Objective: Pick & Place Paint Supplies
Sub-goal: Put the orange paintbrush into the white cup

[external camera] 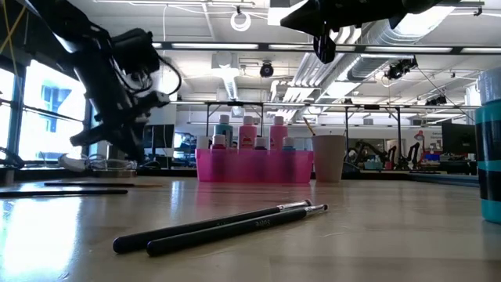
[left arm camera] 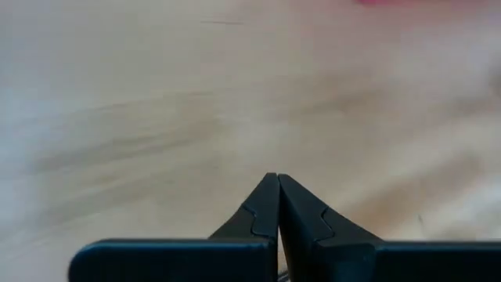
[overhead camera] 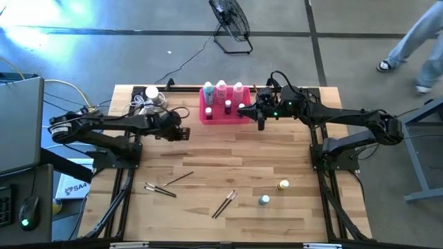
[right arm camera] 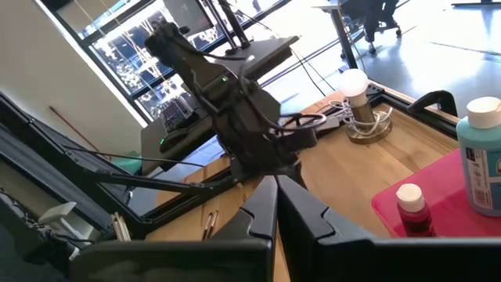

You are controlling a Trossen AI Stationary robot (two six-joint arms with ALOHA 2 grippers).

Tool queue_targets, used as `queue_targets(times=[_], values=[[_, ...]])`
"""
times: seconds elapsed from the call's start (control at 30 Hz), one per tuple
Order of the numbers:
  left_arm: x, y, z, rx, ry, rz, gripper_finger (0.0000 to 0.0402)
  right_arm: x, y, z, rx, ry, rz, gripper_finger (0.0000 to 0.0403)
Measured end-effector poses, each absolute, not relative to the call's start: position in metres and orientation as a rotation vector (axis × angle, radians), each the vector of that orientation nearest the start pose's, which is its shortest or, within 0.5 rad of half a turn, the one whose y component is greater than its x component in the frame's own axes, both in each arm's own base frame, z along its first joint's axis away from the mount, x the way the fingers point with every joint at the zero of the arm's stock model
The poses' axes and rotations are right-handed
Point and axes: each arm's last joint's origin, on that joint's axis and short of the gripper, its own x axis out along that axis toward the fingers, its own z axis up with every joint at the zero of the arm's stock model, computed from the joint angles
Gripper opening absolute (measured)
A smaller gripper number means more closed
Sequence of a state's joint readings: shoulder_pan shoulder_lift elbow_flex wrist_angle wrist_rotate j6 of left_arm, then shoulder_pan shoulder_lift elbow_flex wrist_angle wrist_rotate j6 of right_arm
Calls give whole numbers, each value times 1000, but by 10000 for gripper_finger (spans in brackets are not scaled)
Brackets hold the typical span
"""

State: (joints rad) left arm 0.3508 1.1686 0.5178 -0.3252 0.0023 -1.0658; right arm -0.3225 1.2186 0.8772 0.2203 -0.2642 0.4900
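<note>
Black paintbrushes (overhead camera: 160,187) lie flat on the near table, long axes slanting, probably closer to the left gripper (overhead camera: 185,133) than to the right gripper (overhead camera: 261,122) beside the pink tray (overhead camera: 206,115), both with fingers pressed together, empty

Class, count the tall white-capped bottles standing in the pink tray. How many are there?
3, in a row along the pink tray's back: a teal bottle, then two pink bottles. Small bottles stand in front; none looks hidden.
</note>
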Motion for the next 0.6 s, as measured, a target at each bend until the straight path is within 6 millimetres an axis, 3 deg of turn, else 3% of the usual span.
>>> queue_targets(times=[0.13,0.27,0.4,0.6], values=[[192,65,182,-1008,786,506,0,263,-80,314,525,100,-86,3],[190,56,191,-1031,906,237,0,263,-80,314,527,100,-86,3],[184,52,194,-1034,1018,145,0,263,-80,314,528,103,-87,3],[189,44,208,-806,1056,114,0,263,-80,314,529,105,-87,3]])
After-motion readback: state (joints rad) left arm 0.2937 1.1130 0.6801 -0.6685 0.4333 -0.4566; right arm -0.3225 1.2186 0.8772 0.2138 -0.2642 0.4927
